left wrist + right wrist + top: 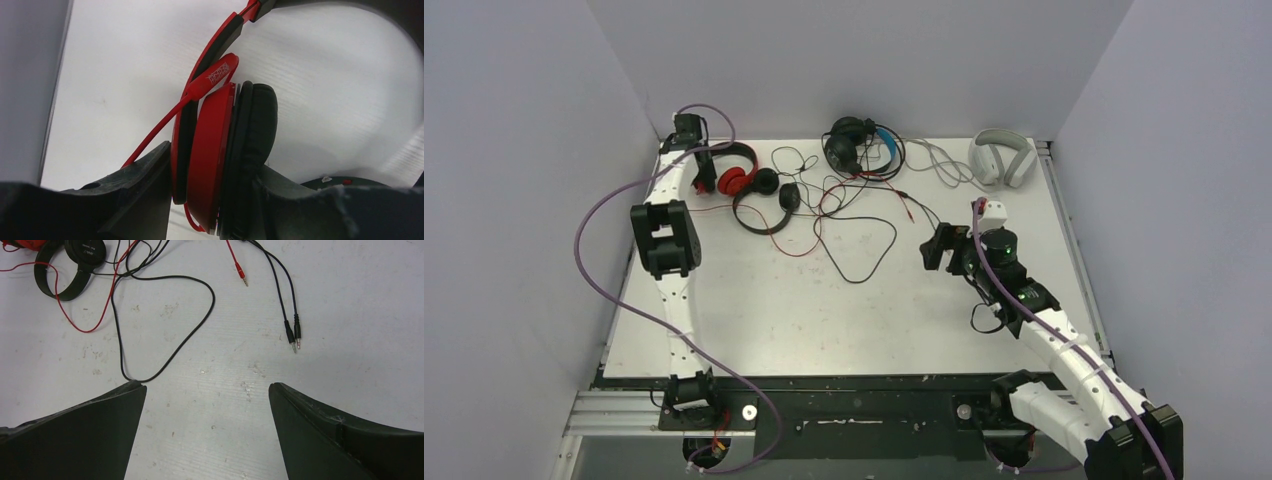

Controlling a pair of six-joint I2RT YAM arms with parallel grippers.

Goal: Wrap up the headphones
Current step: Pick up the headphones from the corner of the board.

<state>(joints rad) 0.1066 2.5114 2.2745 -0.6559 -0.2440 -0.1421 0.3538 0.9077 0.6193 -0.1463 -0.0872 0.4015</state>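
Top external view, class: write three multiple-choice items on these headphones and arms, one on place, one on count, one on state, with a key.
1. The white-grey over-ear headset lies: A far right corner; B near left corner; C centre.
2. Headsets on the white table: A two; B four; C six.
3. The right gripper holds its jaws: A open, empty; B shut on cable; C shut on plug.
1A, beside the back-right edge. 2B, red-and-black headset, small black headset, black-and-blue headset, white-grey. 3A, bare table between them.

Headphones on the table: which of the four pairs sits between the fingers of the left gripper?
The red-and-black headphones: their red ear cup sits clamped inside the left gripper. The all-black pair, black-and-blue pair and white-grey pair lie untouched.
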